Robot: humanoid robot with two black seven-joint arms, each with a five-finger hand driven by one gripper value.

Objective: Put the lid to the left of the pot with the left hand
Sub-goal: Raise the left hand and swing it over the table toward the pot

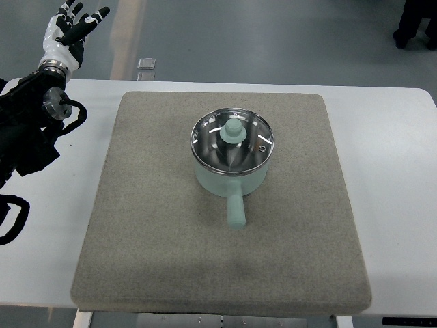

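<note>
The lid (232,139) sits squarely on the pot (231,176), which stands a little right of the middle of the grey mat (136,232), its handle pointing toward the robot; the task is not yet begun. The left hand (68,27) is up at the far left corner, beyond the table (396,137) edge and well apart from the pot, its fingers spread and holding nothing; the right hand is out of view. The lid looks to be glass in a metal rim (so probably stiff, smooth, fairly light and breakable if dropped); its pale green knob (233,130) in the centre is the obvious hold, raised and narrow enough for fingertips to pinch. The open mat left of the pot offers a soft landing.
</note>
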